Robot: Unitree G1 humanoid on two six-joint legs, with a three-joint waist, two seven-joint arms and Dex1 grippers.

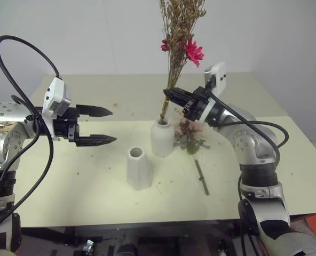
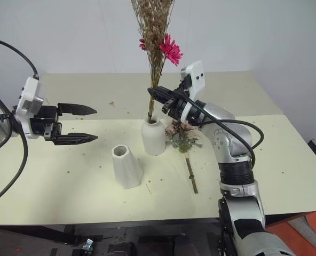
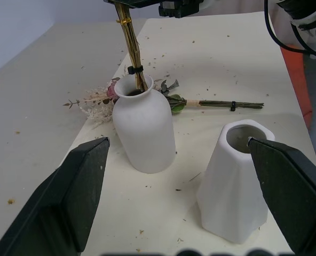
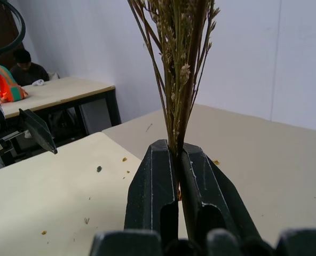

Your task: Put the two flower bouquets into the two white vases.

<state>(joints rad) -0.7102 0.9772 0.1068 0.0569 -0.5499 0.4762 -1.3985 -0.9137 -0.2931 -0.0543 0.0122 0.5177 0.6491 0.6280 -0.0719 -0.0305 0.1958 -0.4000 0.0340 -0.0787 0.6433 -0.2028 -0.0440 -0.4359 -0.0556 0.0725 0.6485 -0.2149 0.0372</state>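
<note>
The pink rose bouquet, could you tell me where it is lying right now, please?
In the left eye view the pink rose bouquet lies flat on the table, just right of the rounded vase, below the right gripper.

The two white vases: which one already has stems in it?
The rounded bottle-shaped vase, where the tan grass bouquet stands, gripped by the right gripper. The cone-shaped vase is empty; the rose bouquet lies on the table.

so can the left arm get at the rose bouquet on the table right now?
Probably not directly. The rose bouquet lies behind the bottle vase and under the right gripper, shut on the grass bouquet. The open left gripper would have to reach around both vases.
</note>
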